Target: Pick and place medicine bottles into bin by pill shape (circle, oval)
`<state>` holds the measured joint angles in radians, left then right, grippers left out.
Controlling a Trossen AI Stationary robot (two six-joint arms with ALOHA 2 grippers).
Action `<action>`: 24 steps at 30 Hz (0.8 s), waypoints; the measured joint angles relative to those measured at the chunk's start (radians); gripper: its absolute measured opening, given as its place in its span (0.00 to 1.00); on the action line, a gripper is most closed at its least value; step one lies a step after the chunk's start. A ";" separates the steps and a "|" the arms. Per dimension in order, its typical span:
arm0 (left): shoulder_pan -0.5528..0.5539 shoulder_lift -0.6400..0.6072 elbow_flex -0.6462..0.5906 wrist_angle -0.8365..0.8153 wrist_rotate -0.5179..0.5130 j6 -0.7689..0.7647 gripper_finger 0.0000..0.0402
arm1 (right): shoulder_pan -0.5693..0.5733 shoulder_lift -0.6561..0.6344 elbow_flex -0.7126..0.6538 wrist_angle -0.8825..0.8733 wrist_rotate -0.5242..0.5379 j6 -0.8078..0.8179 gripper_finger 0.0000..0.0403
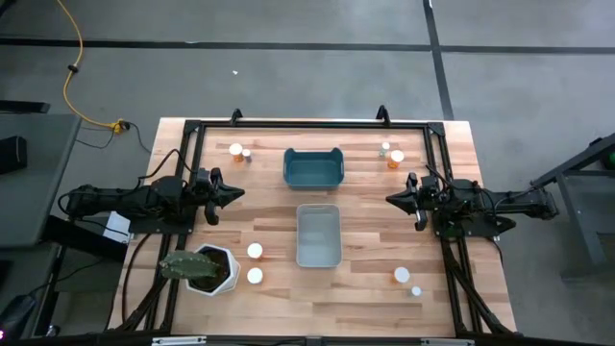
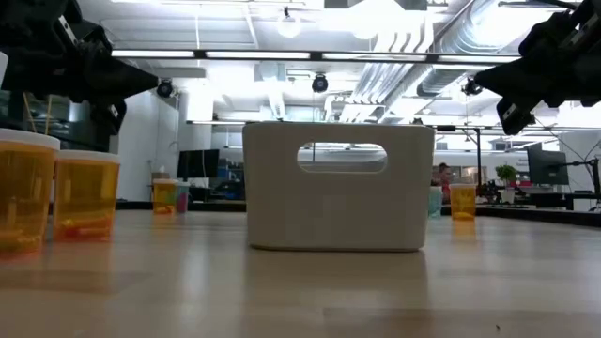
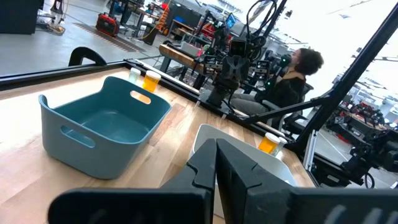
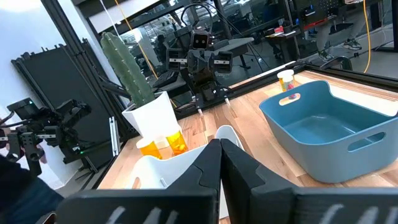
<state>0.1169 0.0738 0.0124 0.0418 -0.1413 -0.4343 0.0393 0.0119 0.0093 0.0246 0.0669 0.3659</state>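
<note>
My tools wait, both shut and empty.
My left tool (image 1: pixel 237 194) and right tool (image 1: pixel 391 199) hover beside the bins; medicine bottles (image 1: pixel 255 251) stand around the worktop (image 1: pixel 365 288). I read no labels.

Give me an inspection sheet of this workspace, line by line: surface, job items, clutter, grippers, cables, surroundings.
Surface: wooden table, black frame along its edges.
Job's things: medicine bottles in four pairs near the corners, at far left, far right, near left and near right; blue bin and grey bin in the middle, both without bottles.
Clutter: cactus in a white pot at the near left.
Grippers: left gripper shut, holding nothing; right gripper shut, holding nothing; both above the table sides.
Cables: yellow cable on the floor.
Surroundings: seated person beyond the table.
</note>
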 joint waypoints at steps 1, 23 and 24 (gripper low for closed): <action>0.000 0.000 0.000 0.000 0.000 0.000 0.00 | 0.000 0.000 0.000 0.000 0.000 0.000 0.00; 0.001 0.027 0.026 0.301 -0.142 -0.213 0.03 | 0.000 0.000 0.000 0.000 0.000 0.000 0.00; 0.001 0.043 0.051 0.301 -0.155 -0.212 0.05 | 0.000 0.000 0.000 0.000 0.000 0.000 0.00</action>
<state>0.1177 0.1163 0.0639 0.3429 -0.2964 -0.6459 0.0392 0.0119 0.0092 0.0246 0.0669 0.3656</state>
